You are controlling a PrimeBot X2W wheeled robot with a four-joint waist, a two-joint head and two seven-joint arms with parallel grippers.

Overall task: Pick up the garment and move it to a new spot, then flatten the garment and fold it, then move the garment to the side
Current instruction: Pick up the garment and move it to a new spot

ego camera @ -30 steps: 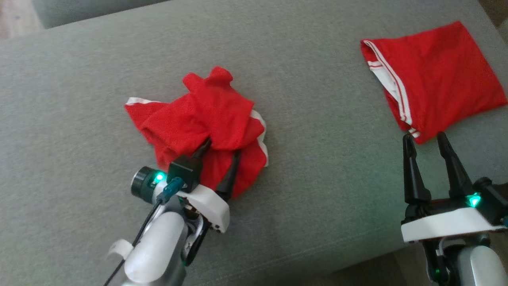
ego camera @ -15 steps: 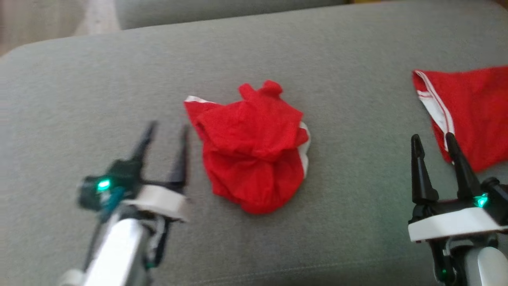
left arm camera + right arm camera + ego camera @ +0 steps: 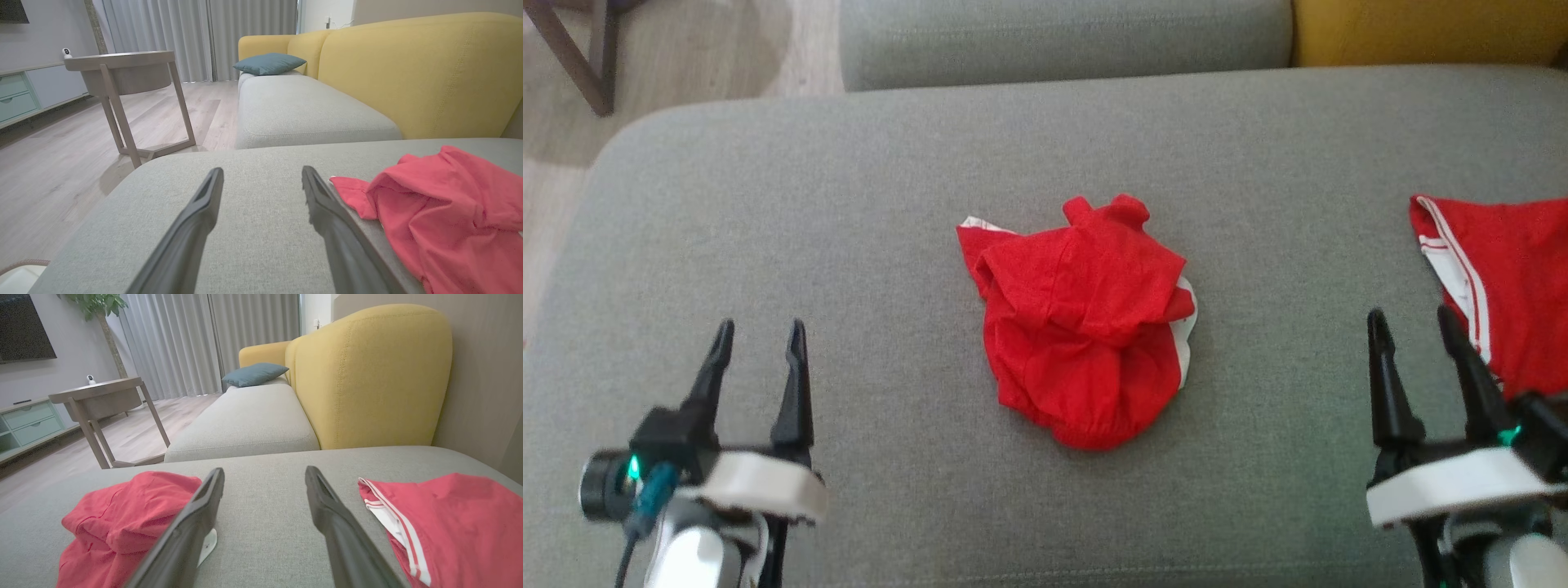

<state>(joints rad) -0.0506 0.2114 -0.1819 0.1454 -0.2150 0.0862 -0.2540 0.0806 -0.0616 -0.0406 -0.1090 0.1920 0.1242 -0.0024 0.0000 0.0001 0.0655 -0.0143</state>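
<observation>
The garment (image 3: 1086, 322) is lying crumpled mid-frame on the sofa (image 3: 849, 204), flattening and folding not yet done, while left jaws and right jaws are gaping wide, empty.

On the cushion (image 3: 849, 204) the crumpled garment (image 3: 1086, 327) lies midway, the left gripper (image 3: 760, 328) well to its left, the folded garment (image 3: 1511, 278) right, just behind the right gripper (image 3: 1411, 315).

Left gripper (image 3: 760, 328) near cushion's (image 3: 890, 163) front-left corner, right gripper (image 3: 1411, 314) front-right; both spread wide, empty, fingers forward.
</observation>
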